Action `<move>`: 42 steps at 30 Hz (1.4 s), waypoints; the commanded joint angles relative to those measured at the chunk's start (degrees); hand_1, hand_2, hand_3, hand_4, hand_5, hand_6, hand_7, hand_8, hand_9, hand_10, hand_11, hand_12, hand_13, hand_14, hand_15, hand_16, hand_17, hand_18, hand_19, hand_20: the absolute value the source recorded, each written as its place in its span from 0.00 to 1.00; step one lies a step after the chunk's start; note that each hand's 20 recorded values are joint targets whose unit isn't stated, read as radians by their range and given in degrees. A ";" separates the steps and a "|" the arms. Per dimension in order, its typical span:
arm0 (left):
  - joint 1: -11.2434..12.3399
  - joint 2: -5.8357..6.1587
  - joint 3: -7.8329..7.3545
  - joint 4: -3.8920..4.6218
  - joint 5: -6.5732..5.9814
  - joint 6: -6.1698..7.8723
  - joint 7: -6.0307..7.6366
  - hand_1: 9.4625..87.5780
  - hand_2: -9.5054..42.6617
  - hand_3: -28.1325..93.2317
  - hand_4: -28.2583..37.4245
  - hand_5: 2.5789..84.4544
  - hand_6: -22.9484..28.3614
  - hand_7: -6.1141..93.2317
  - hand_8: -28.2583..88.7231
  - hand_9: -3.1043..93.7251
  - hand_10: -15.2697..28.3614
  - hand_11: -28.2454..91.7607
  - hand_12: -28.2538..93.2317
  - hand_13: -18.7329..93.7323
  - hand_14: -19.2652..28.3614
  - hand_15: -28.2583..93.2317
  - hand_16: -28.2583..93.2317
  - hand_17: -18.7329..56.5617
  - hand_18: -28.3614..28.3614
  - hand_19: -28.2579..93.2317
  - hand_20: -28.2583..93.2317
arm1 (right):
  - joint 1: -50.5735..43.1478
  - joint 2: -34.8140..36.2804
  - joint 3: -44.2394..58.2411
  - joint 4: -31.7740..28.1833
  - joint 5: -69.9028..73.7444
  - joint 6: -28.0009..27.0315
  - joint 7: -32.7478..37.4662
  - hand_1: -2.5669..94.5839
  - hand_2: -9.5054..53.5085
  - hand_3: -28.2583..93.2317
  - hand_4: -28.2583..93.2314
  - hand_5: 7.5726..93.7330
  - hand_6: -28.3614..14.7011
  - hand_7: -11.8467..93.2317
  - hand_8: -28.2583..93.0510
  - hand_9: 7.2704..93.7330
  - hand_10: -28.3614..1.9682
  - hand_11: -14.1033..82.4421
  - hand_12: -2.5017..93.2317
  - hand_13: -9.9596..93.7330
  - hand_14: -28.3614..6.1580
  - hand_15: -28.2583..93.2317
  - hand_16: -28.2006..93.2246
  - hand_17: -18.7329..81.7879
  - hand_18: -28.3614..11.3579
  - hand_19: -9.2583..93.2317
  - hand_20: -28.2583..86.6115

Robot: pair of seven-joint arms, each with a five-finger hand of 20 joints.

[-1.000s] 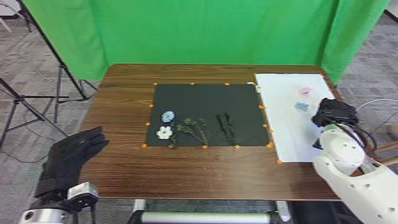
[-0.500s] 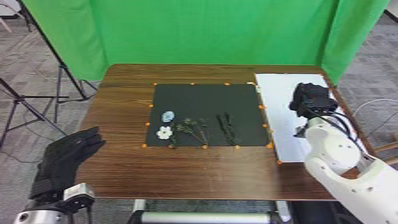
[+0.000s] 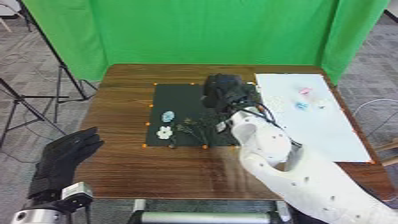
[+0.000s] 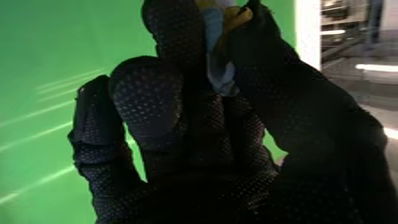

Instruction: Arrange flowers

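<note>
Right wrist view: a blue-and-yellow flower [image 4: 217,70] is pinched in the right hand [image 3: 223,90]. Head view: the hand is over a black mat [image 3: 182,95] bearing a white flower [image 3: 164,132], a pale blue flower [image 3: 168,116] and sprigs [image 3: 187,128]. Beside it lies a white sheet [image 3: 324,135]. The left hand [image 3: 64,160] rests relaxed by the desk [image 3: 178,175]; a green curtain [image 3: 213,35] hangs behind.

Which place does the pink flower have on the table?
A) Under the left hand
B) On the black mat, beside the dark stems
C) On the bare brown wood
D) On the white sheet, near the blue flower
D: in the head view, the pink flower lies on the white sheet, close to the blue flower.
</note>
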 commanded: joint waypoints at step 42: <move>-4.68 0.11 0.35 1.45 1.70 -3.38 -4.14 0.25 0.29 0.92 0.28 0.57 0.74 0.21 0.17 0.45 0.86 0.54 0.31 0.41 0.99 0.71 0.14 0.13 0.88 0.70 0.35 | -4.92 -18.35 1.33 12.36 -8.67 -7.38 1.46 0.44 0.00 0.93 0.00 0.59 0.53 0.34 0.12 0.59 0.37 0.51 0.21 0.64 0.52 0.85 0.43 0.42 0.09 0.95 0.44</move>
